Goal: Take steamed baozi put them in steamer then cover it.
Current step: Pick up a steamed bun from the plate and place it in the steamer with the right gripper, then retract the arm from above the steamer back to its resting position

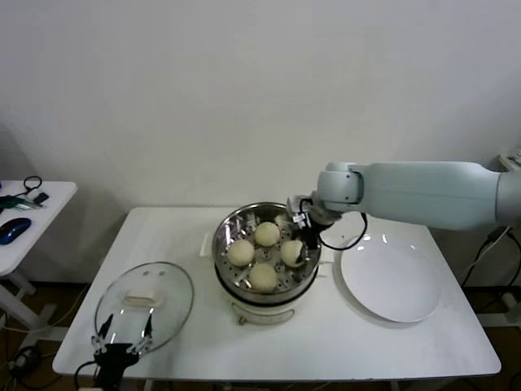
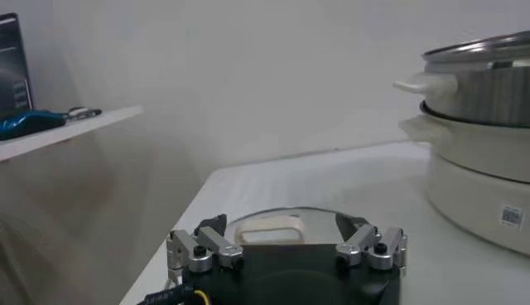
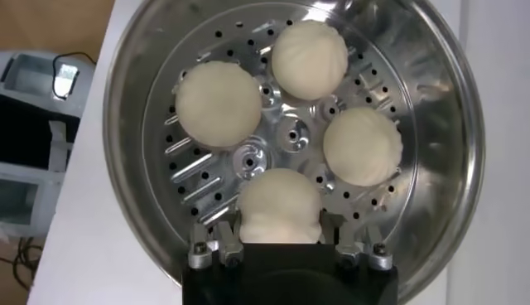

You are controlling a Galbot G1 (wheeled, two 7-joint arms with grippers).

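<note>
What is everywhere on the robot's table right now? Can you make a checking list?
Surface: white table, no spills seen.
Job's things: four baozi sit in the steamer; glass cover lies flat on the table, left of it.
Clutter: empty white plate right of the steamer.
Grippers: right gripper is inside the steamer, fingers around one baozi; left gripper is open, low near the cover's handle.
Cables: black cable loops off the right wrist.
Surroundings: white wall; side table with small items.

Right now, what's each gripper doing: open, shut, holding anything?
Left gripper: open, holding nothing, at the cover.
Right gripper: around a baozi in the steamer; grip cannot be told.
</note>
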